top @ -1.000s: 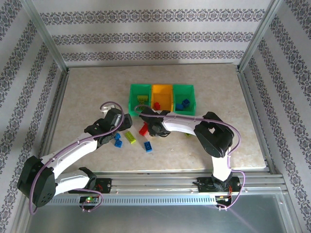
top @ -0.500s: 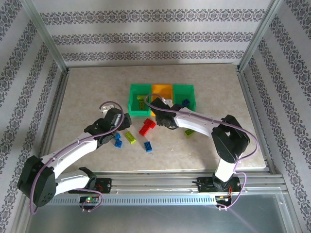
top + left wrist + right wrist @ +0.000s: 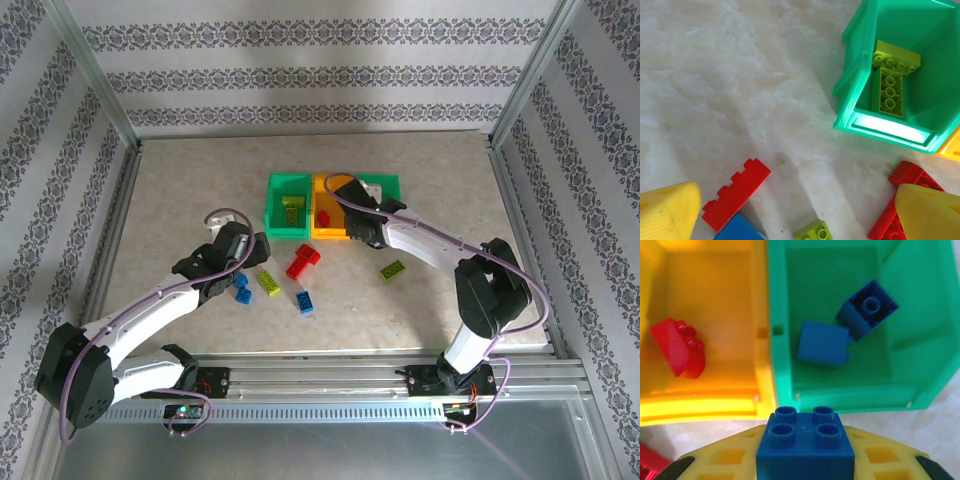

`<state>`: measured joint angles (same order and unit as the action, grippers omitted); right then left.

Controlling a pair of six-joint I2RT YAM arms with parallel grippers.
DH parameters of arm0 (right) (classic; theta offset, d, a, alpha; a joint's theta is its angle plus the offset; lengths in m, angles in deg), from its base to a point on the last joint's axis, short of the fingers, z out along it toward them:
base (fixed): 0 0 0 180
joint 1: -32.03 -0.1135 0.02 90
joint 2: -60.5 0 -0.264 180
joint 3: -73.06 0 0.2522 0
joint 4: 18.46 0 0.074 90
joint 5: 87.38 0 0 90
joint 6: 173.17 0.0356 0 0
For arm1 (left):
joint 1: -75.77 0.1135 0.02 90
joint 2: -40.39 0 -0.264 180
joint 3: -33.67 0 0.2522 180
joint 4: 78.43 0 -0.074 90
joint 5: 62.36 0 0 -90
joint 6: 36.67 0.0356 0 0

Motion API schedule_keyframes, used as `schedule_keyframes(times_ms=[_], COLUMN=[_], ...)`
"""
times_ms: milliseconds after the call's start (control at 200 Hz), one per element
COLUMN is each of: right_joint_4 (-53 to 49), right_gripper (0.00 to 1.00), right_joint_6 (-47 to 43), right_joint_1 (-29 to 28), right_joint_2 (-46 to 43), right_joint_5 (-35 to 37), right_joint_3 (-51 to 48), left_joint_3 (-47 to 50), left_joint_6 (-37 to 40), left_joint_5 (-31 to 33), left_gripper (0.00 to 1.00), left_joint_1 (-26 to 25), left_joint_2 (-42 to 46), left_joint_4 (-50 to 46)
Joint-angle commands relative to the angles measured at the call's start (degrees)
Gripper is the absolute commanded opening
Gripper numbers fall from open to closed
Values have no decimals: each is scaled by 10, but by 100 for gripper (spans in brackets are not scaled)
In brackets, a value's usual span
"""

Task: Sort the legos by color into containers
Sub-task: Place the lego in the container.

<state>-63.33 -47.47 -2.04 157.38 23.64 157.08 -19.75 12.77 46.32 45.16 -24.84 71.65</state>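
So, one table (image 3: 180,190), beige stone look, with a metal frame (image 3: 110,110) along its sides. Two arms.

Three containers (image 3: 288,177) are joined in a row: left green bin (image 3: 852,75), orange bin (image 3: 715,290) in the middle, right green bin (image 3: 815,280).

Legos in the bins:
- left green bin: two yellow-green bricks (image 3: 890,92), touching
- orange bin: one red brick (image 3: 679,347)
- right green bin: two blue bricks (image 3: 824,343), touching at a corner

Loose legos, all on the near side of the orange bin:
- three loose red bricks (image 3: 735,192) in the left wrist view
- two loose yellow-green bricks (image 3: 267,282), one near-left and one near-right
- one loose blue brick (image 3: 305,301)
- a blue clump (image 3: 241,289) by the left arm; can't tell if it is one or two

The left arm reaches in low from the near-left. The left gripper (image 3: 258,248) sits near-left of the orange bin, just short of the left green bin's front corner. Its yellow fingers (image 3: 665,210) are spread wide with nothing between them.

The right arm stretches forward and bends left, its wrist over the front of the orange bin. The right gripper (image 3: 805,467) is clamped on a held blue brick (image 3: 805,440), two-by-two with studs up. The brick sits just in front of the wall shared by the orange bin and the right green bin.

There is bare table behind, left and right of the orange bin's row. The right green bin has free floor along its front.
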Motion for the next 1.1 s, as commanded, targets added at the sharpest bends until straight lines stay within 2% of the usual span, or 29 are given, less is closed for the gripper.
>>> schedule_keyframes(times_ms=[0,295,495,830,1094], right_joint_4=[8,18,27,33,27], right_gripper=[20,20,20,24,34], right_joint_6=[-32,-77,-90,-107,-111], right_joint_1=[22,91,131,158,163], right_joint_2=[-18,49,105,182,193], right_joint_5=[17,-11,-75,-132,-144], right_joint_3=[22,81,130,196,212], left_joint_3=[1,-2,-2,-14,-30], left_joint_6=[12,21,33,47,77], left_joint_5=[0,-32,-50,-109,-161], left_gripper=[100,100,100,100,100], left_joint_1=[9,9,8,8,8], left_joint_2=[8,-8,-13,-47,-77], left_joint_4=[32,40,40,51,53])
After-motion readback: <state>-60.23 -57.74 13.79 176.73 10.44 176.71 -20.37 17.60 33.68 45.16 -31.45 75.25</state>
